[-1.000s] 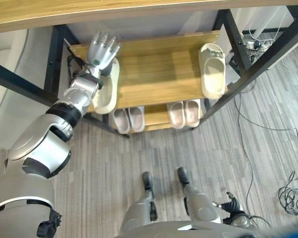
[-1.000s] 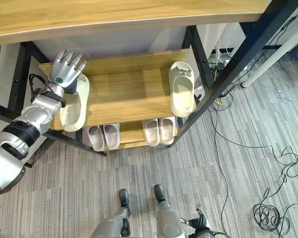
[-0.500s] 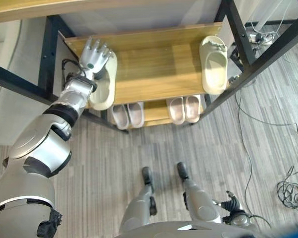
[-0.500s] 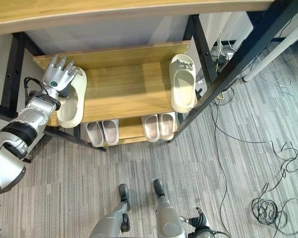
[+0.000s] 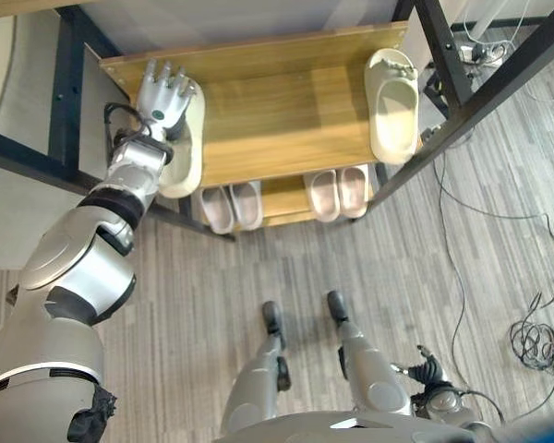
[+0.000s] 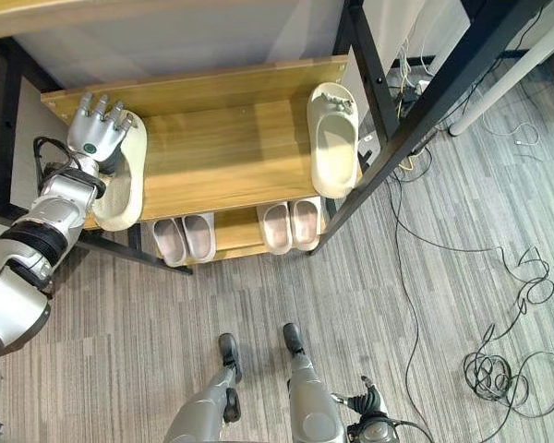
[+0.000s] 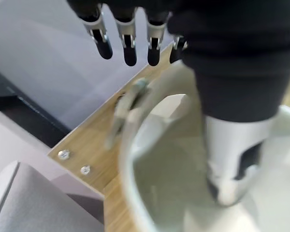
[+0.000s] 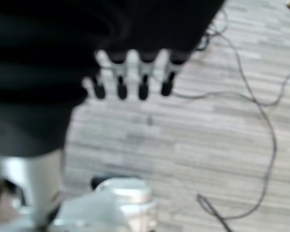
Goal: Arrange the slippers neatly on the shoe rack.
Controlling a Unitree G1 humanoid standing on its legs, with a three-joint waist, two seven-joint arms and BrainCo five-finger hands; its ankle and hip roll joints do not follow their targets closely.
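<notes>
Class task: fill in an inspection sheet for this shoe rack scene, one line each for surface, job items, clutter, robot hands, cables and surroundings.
Surface: wooden middle shelf of the black-framed shoe rack, mostly bare between the slippers.
Job items: one cream rubber slipper at the shelf's left end, under the left robot hand; its match, the cream slipper at the right end, lies apart from it. Two pairs of small pinkish slippers sit side by side on the lower shelf.
Clutter: nothing seen.
Robot hands: left robot hand, fingers straight, over the left slipper's far end; right robot hand low over the floor, fingers straight.
Cables: loose black cables on the floor, right of the rack.
Surroundings: grey striped floor.
</notes>
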